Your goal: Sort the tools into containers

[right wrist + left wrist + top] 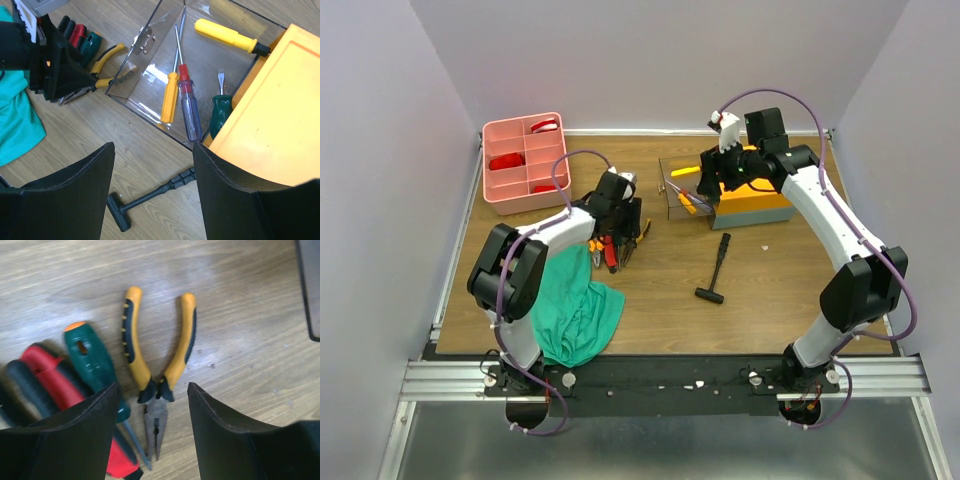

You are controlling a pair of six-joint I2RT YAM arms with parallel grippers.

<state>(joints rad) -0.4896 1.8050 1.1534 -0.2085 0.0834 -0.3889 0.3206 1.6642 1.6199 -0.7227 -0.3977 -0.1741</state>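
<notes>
Hovering over the orange pliers (136, 355), which lie on the counter (240, 315) just beside a green screwdriver (90, 355) and a red utility knife, the left claw (152, 390) stands apart and empty. Closing here could pinch the screwdriver's shaft too, or the splayed handles could swing and slip. The right claw (152, 150), also apart and empty, hangs near the toolbox (270, 115).

Orange-and-black pliers (159, 365), pink tray (523, 163)

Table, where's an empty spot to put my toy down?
Bare wood lies between the green cloth and the hammer, and from the hammer to the table edge on the right. It is crowded at the pliers pile beside the cloth and in the toolbox with its clear drawer.
</notes>
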